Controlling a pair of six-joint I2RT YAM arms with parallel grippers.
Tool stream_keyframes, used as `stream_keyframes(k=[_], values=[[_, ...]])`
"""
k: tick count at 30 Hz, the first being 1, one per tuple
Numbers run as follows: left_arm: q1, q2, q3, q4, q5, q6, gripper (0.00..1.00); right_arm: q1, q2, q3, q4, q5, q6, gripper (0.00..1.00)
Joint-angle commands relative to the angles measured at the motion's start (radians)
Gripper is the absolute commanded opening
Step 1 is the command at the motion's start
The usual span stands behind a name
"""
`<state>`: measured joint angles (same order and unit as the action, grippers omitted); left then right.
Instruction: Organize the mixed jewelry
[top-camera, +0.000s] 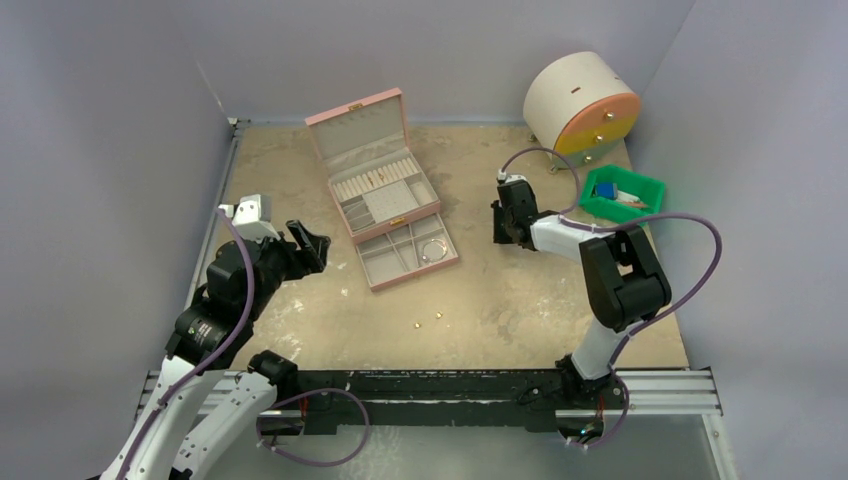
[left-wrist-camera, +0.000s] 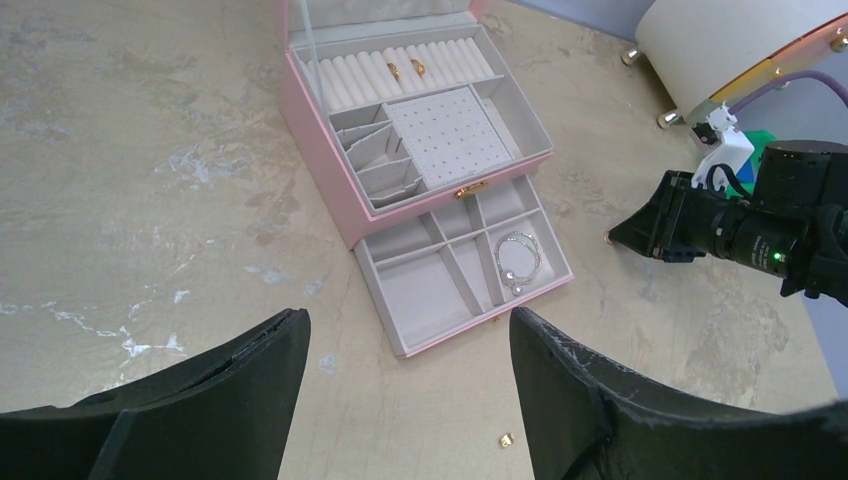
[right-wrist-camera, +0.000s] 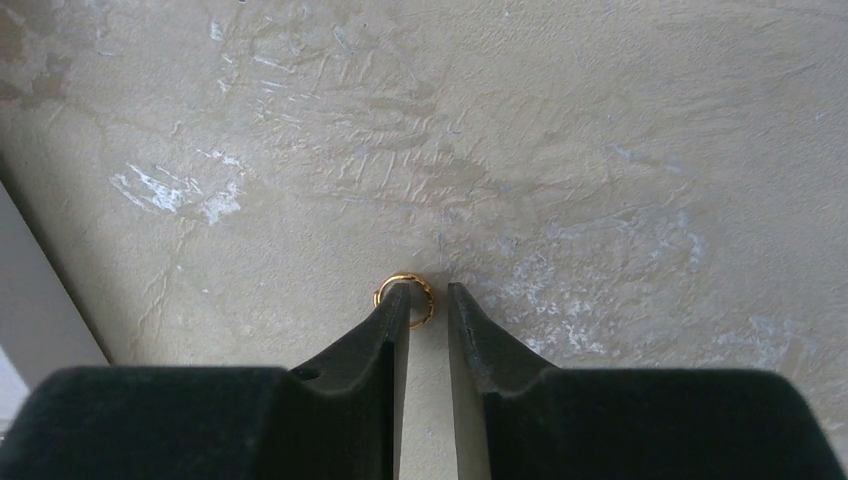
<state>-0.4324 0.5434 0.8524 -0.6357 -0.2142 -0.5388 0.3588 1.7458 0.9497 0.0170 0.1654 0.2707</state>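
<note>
A pink jewelry box stands open at the back, its drawer pulled out. A silvery bracelet lies in the drawer's right compartment. Two gold rings sit in the box's ring rolls. A third gold ring lies flat on the table. My right gripper hangs over it, narrowly open, its left fingertip over the ring's middle and not clamping it. Two tiny gold beads lie in front of the drawer. My left gripper is wide open above the table, nothing between its fingers.
A white drum with an orange and yellow face stands at the back right. Beside it is a green bin with blue items. Grey walls close in the table on three sides.
</note>
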Motion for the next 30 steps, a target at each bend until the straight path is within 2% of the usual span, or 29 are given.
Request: stream_keyframes(k=[1,12,15,30], values=[[0.006,-0.001,-0.001,0.048,-0.010,0.005,0.73,-0.004,0.024,0.031,0.016,-0.002,-0.012,0.21],[0.006,-0.007,-0.002,0.048,-0.014,0.005,0.73,-0.004,0.037,0.019,0.018,0.027,-0.014,0.08],[0.006,-0.007,-0.002,0.048,-0.014,0.005,0.73,-0.003,0.027,0.012,0.018,0.032,-0.014,0.00],[0.006,0.003,0.012,0.050,0.031,0.001,0.73,0.025,-0.119,-0.022,-0.003,0.018,-0.004,0.00]])
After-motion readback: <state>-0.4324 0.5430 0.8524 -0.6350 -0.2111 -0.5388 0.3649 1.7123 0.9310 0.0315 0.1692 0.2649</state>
